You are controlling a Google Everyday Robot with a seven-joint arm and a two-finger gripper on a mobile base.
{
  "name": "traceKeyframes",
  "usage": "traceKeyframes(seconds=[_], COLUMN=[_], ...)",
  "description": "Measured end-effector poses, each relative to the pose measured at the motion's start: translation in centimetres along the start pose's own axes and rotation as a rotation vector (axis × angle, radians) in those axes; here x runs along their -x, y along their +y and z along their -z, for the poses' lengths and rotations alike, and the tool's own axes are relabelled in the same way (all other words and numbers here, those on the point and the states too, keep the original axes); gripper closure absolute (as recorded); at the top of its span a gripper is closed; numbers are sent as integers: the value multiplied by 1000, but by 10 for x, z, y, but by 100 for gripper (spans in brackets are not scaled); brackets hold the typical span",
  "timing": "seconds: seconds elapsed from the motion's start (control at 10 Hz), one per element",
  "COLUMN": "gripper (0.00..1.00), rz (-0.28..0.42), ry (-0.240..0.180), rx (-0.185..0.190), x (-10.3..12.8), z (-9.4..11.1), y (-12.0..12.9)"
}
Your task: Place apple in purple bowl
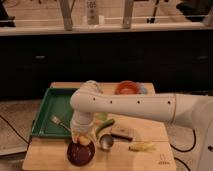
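Note:
The dark purple bowl [80, 154] sits on the wooden board near its front left corner. My gripper [81, 136] points down right above the bowl. It is shut on the small yellow-orange apple [83, 142], which hangs at the bowl's rim, just over its inside. My white arm reaches in from the right and hides the middle of the board.
A green tray [47, 107] with a fork [60, 123] lies left of the bowl. An orange-red bowl [127, 88] stands at the back. A spoon [106, 142], a green vegetable [106, 127], a dark flat piece [122, 133] and a pale yellow banana-like piece [142, 146] lie right of the bowl.

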Motion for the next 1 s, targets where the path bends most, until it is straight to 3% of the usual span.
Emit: traceKeyframes(seconds=[0.5,1.0], gripper=[96,47], rz=[40,37], ry=[-26,-57], rx=[13,21], x=[2,2], z=[-11,-15], y=[-9,-9])
